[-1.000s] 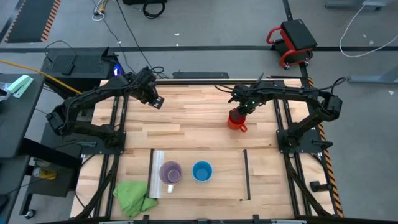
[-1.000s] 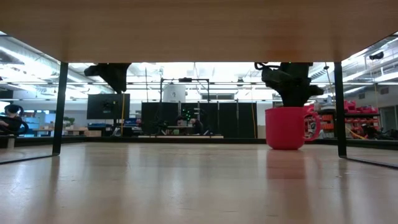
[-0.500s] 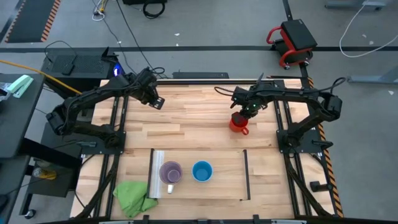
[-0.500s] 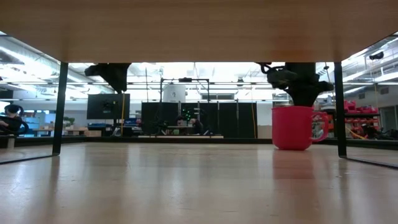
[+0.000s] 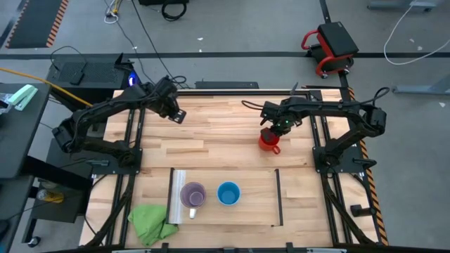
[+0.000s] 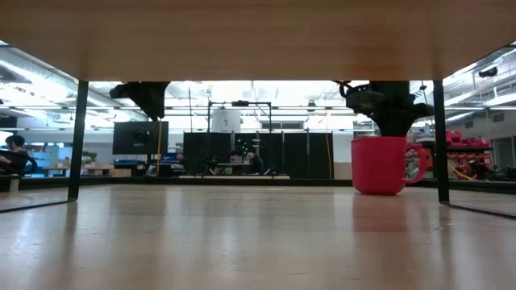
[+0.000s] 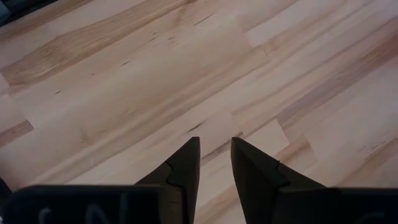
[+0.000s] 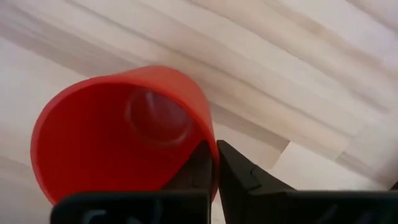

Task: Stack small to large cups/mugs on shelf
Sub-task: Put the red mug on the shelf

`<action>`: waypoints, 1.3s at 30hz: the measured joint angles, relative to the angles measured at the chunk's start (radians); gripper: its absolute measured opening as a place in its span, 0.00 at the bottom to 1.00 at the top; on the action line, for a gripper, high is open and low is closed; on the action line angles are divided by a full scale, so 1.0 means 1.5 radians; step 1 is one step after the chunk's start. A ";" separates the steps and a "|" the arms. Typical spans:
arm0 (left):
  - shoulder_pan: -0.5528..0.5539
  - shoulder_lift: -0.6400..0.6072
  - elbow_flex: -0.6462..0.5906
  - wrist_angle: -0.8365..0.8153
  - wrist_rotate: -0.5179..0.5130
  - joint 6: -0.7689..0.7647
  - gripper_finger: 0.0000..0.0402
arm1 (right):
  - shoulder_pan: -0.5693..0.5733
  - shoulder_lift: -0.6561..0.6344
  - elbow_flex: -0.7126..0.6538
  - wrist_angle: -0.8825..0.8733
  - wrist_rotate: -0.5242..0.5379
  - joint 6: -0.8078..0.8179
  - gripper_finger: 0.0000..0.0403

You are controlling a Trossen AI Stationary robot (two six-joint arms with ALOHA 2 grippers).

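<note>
High view: the right tool point(image 5: 274, 131) pinches the red mug's point(image 5: 267, 140) rim right of centre; the left tool point(image 5: 176, 114) hovers upper left, fingers slightly parted, empty.

Bare worktop point(image 5: 211, 137) lies between the red mug point(image 5: 267, 140) and the shelf point(image 5: 253, 200), whose half nearer the red mug stands free beside the blue mug point(image 5: 228, 193).

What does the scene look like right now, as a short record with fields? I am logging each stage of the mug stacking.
right gripper: shut on the red mug's rim, mid-table
left gripper: open, holds nothing, over bare table
purple mug: on the shelf, by its metal strip
blue mug: on the shelf, beside the purple mug
green cloth: off the shelf's corner
</note>
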 joint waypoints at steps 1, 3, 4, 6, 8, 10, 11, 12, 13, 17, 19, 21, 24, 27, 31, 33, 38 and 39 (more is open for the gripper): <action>-0.001 0.000 0.000 0.000 0.000 0.000 0.25 | 0.002 0.000 0.000 0.000 0.000 0.016 0.02; -0.002 0.000 0.000 0.001 0.000 -0.001 0.25 | 0.006 0.000 0.000 0.001 0.000 0.052 0.02; -0.002 0.000 0.000 0.002 0.001 -0.001 0.25 | 0.009 0.000 0.000 0.002 0.000 0.075 0.02; -0.001 0.000 0.000 0.008 0.000 -0.001 0.25 | 0.010 0.000 0.000 0.009 0.000 0.123 0.02; -0.001 0.000 0.000 0.013 0.000 -0.007 0.25 | 0.010 0.001 -0.001 0.028 0.005 0.165 0.03; -0.001 0.000 0.000 0.014 0.000 -0.014 0.24 | 0.010 0.001 -0.001 0.048 0.013 0.194 0.02; -0.001 0.000 0.000 0.014 0.000 -0.014 0.24 | 0.010 0.001 -0.001 0.056 0.014 0.204 0.02; -0.002 0.000 0.000 0.014 0.000 -0.014 0.24 | 0.010 0.001 -0.001 0.064 0.015 0.213 0.01; -0.002 0.000 0.000 0.014 0.000 -0.014 0.23 | 0.010 0.001 -0.001 0.069 0.016 0.221 0.01; -0.002 0.000 0.000 0.014 0.000 -0.014 0.23 | 0.010 0.001 -0.001 0.073 0.021 0.247 0.02; -0.002 0.000 0.000 0.014 0.000 -0.014 0.22 | 0.010 0.001 -0.001 0.073 0.021 0.251 0.02; -0.002 0.000 0.000 0.014 0.000 -0.014 0.22 | 0.013 0.001 -0.001 0.075 0.022 0.253 0.02; -0.001 0.000 0.000 0.014 0.000 -0.014 0.23 | 0.016 0.001 -0.001 0.088 0.021 0.253 0.03; -0.002 0.000 0.000 0.014 0.000 -0.014 0.24 | 0.018 0.001 -0.001 0.102 0.021 0.251 0.04; -0.012 0.000 0.000 0.015 0.000 -0.014 0.24 | 0.022 0.001 -0.001 0.116 0.015 0.250 0.05; -0.024 0.000 0.000 0.020 0.007 -0.014 0.23 | 0.021 0.001 -0.001 0.125 0.015 0.249 0.06; -0.062 0.000 0.000 0.086 0.063 -0.018 0.24 | -0.002 0.001 -0.001 0.170 0.017 0.249 0.04; -0.071 0.000 0.000 0.101 0.065 -0.023 0.24 | -0.005 0.001 -0.001 0.173 0.021 0.248 0.03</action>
